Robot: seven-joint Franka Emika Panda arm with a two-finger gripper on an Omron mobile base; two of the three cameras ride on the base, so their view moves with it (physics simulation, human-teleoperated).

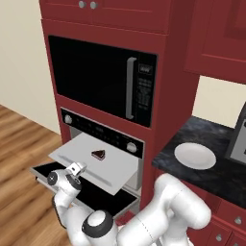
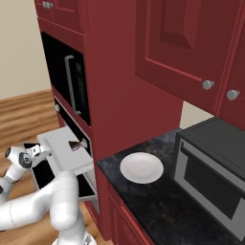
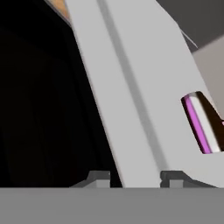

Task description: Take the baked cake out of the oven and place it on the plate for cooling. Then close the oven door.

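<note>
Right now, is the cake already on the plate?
No, the cake sits on the pulled-out oven tray, and the plate is bare.

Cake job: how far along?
Done: oven door is down and the tray slid out, baked cake on it. In hand: gripper straddles the tray's front edge, apparently not clamped. Left: cake onto the plate, close door.

The arm is bent low and forward, the gripper (image 3: 134,177) held level; its fingers (image 3: 99,178) are seen parted.
</note>
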